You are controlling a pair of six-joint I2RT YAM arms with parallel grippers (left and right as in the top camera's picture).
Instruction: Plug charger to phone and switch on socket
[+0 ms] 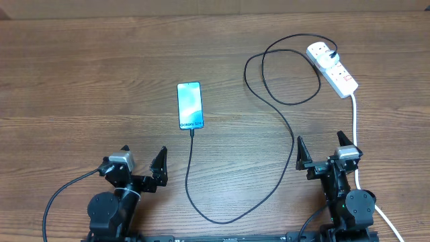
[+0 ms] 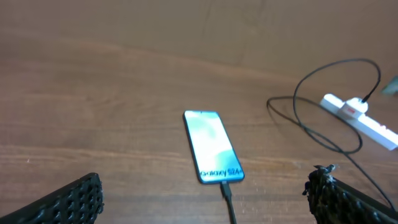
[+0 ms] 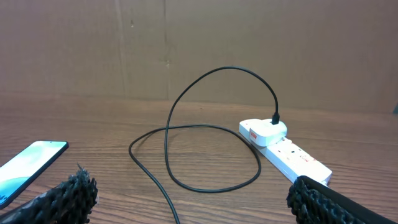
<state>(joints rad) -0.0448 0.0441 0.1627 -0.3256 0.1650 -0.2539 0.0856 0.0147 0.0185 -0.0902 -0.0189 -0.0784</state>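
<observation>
Looking down on the phone (image 1: 189, 105) lying flat and screen-up near the middle of the wooden table (image 1: 80, 74), its "Galaxy S24" end facing the arms. Finding the charger (image 1: 189, 161) meeting that end with its connector tip (image 1: 192, 132), then trailing toward the robot, curving back and looping up to its white plug (image 1: 334, 54), sitting in the socket (image 1: 329, 67) at the far right. Not managing to judge the tip's seating or the red switches' (image 1: 347, 79) positions. Seeing the socket's thick white cord (image 1: 354, 128) running down just beside the right gripper (image 1: 324, 153). Finding the left gripper (image 1: 142, 163) and its partner both hovering at the near edge, clear of phone and charger, with jaws spread wide and gripping nothing.
</observation>
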